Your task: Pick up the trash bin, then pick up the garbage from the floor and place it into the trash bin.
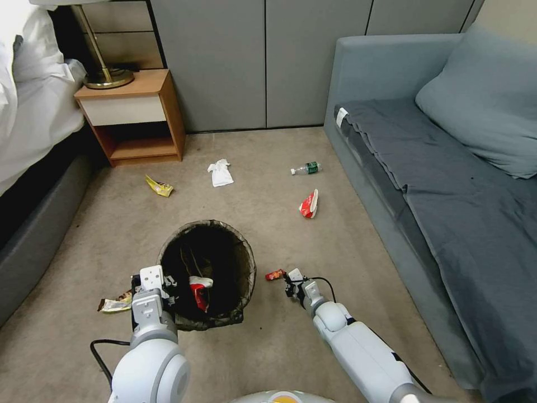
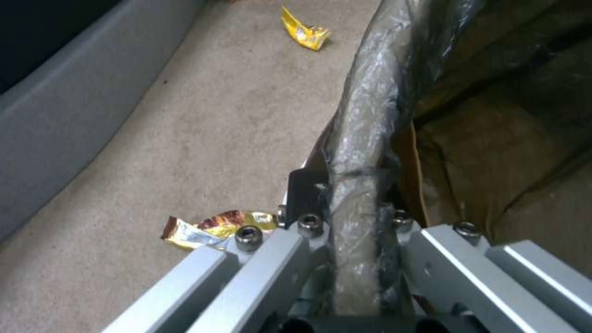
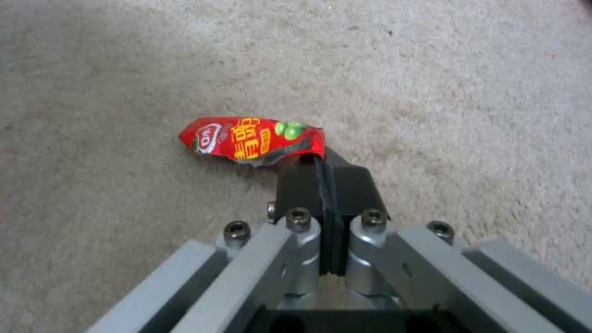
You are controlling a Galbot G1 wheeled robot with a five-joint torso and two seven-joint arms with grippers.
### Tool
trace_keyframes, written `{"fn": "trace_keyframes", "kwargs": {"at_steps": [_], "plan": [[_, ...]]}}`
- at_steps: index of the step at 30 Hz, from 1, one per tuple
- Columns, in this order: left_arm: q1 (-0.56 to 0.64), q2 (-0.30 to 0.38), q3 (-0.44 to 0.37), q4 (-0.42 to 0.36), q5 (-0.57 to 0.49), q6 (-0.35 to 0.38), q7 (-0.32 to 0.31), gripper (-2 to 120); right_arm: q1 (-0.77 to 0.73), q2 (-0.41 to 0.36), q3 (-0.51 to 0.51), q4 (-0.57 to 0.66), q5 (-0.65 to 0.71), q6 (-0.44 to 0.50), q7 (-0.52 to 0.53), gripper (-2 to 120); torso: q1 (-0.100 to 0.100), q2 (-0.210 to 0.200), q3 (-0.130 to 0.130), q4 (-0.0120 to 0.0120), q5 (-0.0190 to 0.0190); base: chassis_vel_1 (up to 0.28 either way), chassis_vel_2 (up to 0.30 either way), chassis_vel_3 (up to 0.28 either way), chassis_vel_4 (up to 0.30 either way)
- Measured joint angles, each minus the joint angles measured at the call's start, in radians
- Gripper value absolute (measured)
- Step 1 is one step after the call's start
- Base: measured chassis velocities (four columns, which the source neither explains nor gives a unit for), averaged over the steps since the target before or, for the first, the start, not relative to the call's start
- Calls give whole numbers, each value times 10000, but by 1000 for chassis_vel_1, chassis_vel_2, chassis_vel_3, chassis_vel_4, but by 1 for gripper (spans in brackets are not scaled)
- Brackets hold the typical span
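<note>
Two arms at work, head view: the left gripper (image 1: 168,291) clamps the near-left rim of the trash bin (image 1: 207,271), which seems to sit low in front of the robot so litter can be dropped straight in; a red wrapper (image 1: 199,294) already lies inside.
Right side, head view: the right gripper (image 1: 290,280) is down at the carpet (image 1: 347,246) just right of the bin, closed on the end of a small red snack wrapper (image 1: 275,274).
Litter left on the floor, head view: a yellow wrapper (image 1: 160,187), a white tissue (image 1: 220,173), a green-label bottle (image 1: 305,168) and a red-and-white packet (image 1: 309,204) lie well ahead of the bin; a brown-gold wrapper (image 1: 116,303) sits just left of the left arm.
Left wrist view: the fingers straddle the bag-covered rim (image 2: 354,199), one outside, one inside, pinching wall and liner together, probably so the bin travels with the arm.
Right wrist view: the black fingertips (image 3: 323,185) are pressed together on the wrapper's torn edge; the rest of it sticks out to one side, at or just above the carpet, apart from the bin.
Judgement: a thin edge hold like this could slip.
</note>
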Motion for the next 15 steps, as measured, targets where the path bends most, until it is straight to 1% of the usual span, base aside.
{"fn": "trace_keyframes", "kwargs": {"at_steps": [12,15], "plan": [[-40,22,5,1,-19,7,5,0,-6,-27,21,29,-35,137,85,0,0,0,0,0,0,0,0,0,0],[-63,53,-25,62,-51,8,9,0,-256,-63,147,395,-35,437,285,0,0,0,0,0,1,0,0,0,0]]}}
